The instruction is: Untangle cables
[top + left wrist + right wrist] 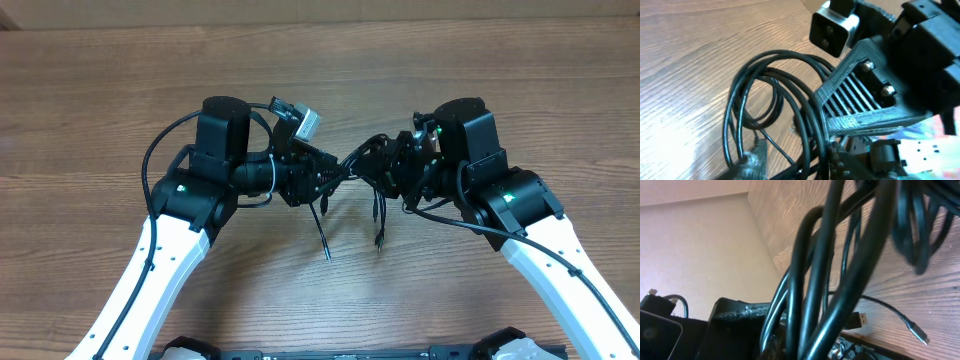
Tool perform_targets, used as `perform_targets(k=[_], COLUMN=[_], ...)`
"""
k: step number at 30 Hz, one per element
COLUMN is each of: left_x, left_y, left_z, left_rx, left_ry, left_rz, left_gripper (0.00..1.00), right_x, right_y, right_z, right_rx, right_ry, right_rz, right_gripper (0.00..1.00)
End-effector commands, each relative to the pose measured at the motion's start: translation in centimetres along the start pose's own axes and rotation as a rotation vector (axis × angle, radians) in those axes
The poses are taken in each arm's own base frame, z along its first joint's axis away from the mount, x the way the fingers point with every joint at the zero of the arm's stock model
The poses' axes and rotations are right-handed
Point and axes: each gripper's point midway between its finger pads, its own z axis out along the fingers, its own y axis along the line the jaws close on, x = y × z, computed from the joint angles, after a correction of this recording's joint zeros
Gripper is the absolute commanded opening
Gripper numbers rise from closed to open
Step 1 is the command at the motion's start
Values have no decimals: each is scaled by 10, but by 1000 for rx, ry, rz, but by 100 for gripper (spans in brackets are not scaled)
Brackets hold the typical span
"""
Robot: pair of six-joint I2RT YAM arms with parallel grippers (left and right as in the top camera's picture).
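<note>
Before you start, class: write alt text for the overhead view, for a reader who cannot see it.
Two white-and-black robot arms meet over a wooden table, a tangle of thin black cables bunched between the left gripper and right gripper. Several loose cable ends trail toward the robot's base.

Far side of surface point(320, 60): bare wood, wide room to pass. Centre is tight. Left gripper point(322, 178) and right gripper point(388, 172) sit near each other, with the cables point(362, 160) strung between them and blocking the gap. Several cable ends point(325, 240) dangle on the near side, in the way from the front. Left arm point(160, 260) and right arm point(575, 265) wall the sides. Outer corners open.
</note>
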Motion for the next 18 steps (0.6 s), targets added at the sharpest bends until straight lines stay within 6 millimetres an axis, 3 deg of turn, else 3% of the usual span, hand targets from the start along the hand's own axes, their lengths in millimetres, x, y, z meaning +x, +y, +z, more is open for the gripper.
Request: perform_targets(k=[1,5,9,18], left_x=[-10,-10,-10,2], left_y=[5,11,16,49], left_z=[-6,-7,-7,-14], left_rx=[-65,-96,-124,-318], left_ry=[-35,-38,-40,-8], left_rz=[42,36,34,-22], left_gripper=[27,11,4,4], right_x=[8,10,13,24], right_y=[7,7,9,14], right_z=[-1,-1,-2,-3], right_rx=[-25,-28,-36,-70], right_ry=[39,46,66,130], right_rz=[-26,-44,-49,-118], right_gripper=[4,4,4,4])
